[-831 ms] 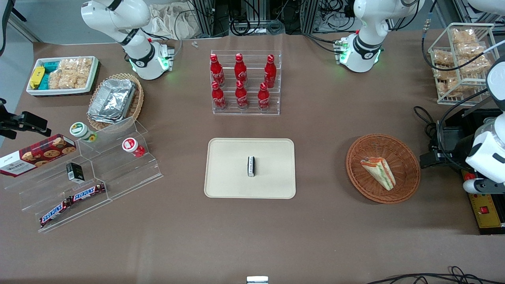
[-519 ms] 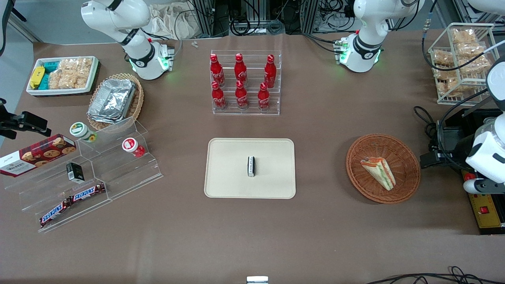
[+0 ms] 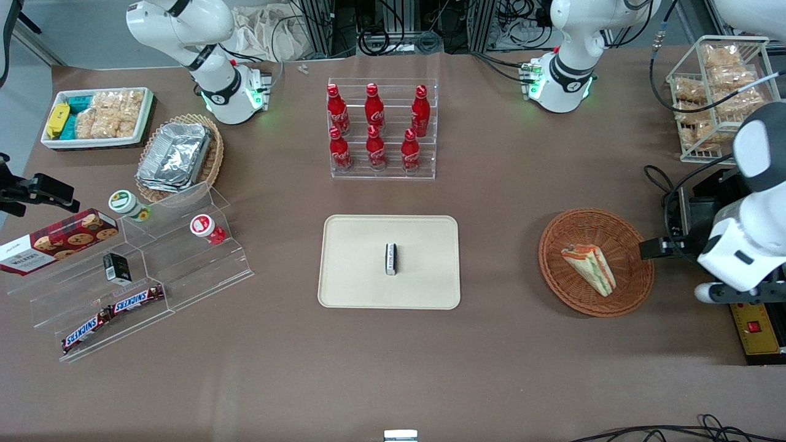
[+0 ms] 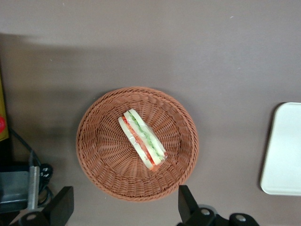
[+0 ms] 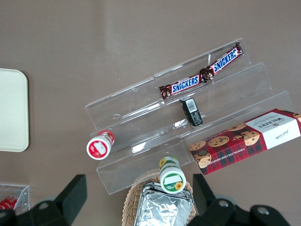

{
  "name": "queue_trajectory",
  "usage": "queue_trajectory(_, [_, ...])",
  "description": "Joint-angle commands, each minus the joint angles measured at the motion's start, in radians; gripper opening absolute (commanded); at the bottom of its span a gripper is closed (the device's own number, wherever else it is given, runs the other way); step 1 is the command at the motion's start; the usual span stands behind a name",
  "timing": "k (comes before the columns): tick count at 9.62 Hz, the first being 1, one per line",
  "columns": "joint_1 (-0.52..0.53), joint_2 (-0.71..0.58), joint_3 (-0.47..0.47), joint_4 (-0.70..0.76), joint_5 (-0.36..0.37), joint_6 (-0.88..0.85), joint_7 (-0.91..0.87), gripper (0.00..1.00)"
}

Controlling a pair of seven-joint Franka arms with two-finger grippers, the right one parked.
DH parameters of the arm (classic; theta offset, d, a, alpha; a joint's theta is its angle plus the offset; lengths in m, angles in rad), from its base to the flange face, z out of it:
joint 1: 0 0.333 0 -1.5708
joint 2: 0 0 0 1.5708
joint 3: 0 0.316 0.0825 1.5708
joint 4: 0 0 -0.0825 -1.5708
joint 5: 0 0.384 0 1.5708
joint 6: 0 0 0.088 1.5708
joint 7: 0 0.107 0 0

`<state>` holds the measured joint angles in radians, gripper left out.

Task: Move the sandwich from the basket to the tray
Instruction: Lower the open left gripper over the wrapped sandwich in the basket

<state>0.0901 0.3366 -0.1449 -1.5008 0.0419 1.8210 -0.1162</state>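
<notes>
The sandwich (image 3: 589, 267), a pale bread wedge with red, orange and green filling, lies in the round reddish-brown wicker basket (image 3: 632, 245) toward the working arm's end of the table. It also shows in the left wrist view (image 4: 142, 139), lying in the basket (image 4: 103, 160). The left gripper (image 3: 652, 248) hovers at the basket's outer rim, above the table. In the left wrist view the gripper (image 4: 126, 212) is open and empty, its fingertips (image 4: 187, 202) wide apart by the basket's rim. The beige tray (image 3: 368, 282) with a small black-and-white block (image 3: 390, 258) lies mid-table.
A clear rack of red bottles (image 3: 381, 132) stands farther from the camera than the tray. A black box with cables (image 3: 700, 215) and a yellow panel (image 3: 755, 328) sit at the working arm's table edge. A wire rack of snack packets (image 3: 715, 92) stands farther back.
The left arm has swung in toward the basket; its gripper now hangs at the basket's outer rim. The sandwich, basket and tray have not moved.
</notes>
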Motion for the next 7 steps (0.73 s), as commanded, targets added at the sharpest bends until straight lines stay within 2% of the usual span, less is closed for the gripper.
queue_trajectory(1, [0.017, -0.157, 0.004, -0.357, 0.013, 0.275, -0.104, 1.00])
queue_trajectory(4, [0.048, -0.148, 0.004, -0.504, 0.012, 0.443, -0.197, 1.00])
queue_trajectory(7, [0.053, -0.084, 0.004, -0.556, 0.004, 0.555, -0.429, 1.00])
